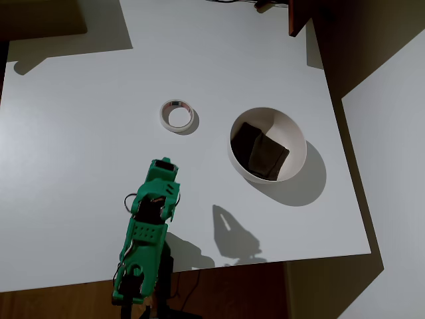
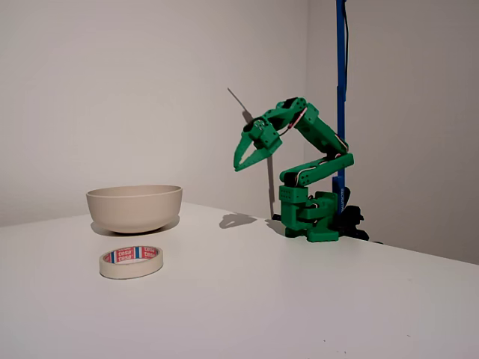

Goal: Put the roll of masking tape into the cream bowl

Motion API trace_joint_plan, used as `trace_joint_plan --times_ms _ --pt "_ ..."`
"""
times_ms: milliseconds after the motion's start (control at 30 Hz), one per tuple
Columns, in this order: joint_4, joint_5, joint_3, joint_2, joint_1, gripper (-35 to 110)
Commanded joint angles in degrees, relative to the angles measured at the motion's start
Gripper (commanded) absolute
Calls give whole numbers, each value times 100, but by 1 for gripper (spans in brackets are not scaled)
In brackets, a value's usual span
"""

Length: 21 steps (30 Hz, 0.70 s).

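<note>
Tape (image 1: 178,116) lies flat on the surface (image 1: 80,133), just left of the bowl (image 1: 295,136) in the overhead view. Hand (image 2: 241,158) hangs raised, empty, fingers shut; tape's straight ahead and below.

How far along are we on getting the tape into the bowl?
Nothing looks done yet: the roll of masking tape lies flat on the white table, apart from the cream bowl, which holds only a dark brown patch. In hand: the green pincer hangs empty in the air, short of the tape. Left: reach the tape, grasp it, carry it over and drop it in the bowl.
</note>
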Motion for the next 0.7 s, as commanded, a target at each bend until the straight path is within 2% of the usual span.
trace_joint_plan --times_ms 0,433,667 --pt "-123 -35 -1187 -1266 422 -8" --pt "176 -457 -3964 -4447 633 -8" --pt "1037 -519 -6126 -6495 229 -8"
